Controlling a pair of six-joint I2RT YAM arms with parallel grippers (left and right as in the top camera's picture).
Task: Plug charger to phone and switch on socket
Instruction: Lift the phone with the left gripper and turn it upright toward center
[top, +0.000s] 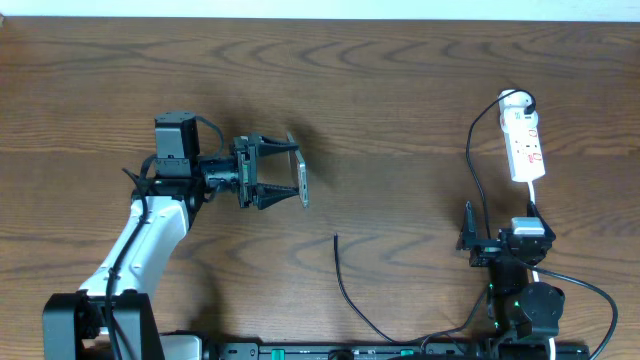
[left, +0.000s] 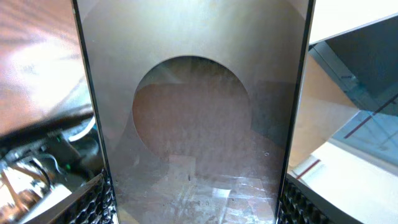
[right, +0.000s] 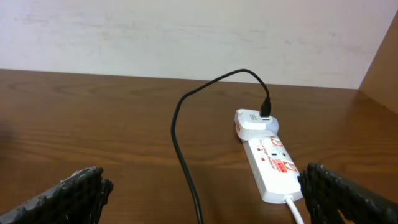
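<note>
Grasp stage: L gripper (top: 284, 173) clamps slim glossy brownish-grey phone (top: 299, 166); R gripper (top: 500, 232) open, empty. Nxt: pinch thin black charger tip (top: 335, 238).

The table (top: 400, 90) is dark brown wood with wavy, lighter grain, and the wall (right: 186, 31) behind it is off-white. The phone (left: 199, 74) has a glossy grey face with a round reddish-brown patch in its reflection, while the charger (right: 175, 127) is plain black. The socket (right: 273, 168) is white with red marks on top, its plug (right: 252, 122) is white too, and the left arm (top: 140, 235) is white with black joints.
</note>
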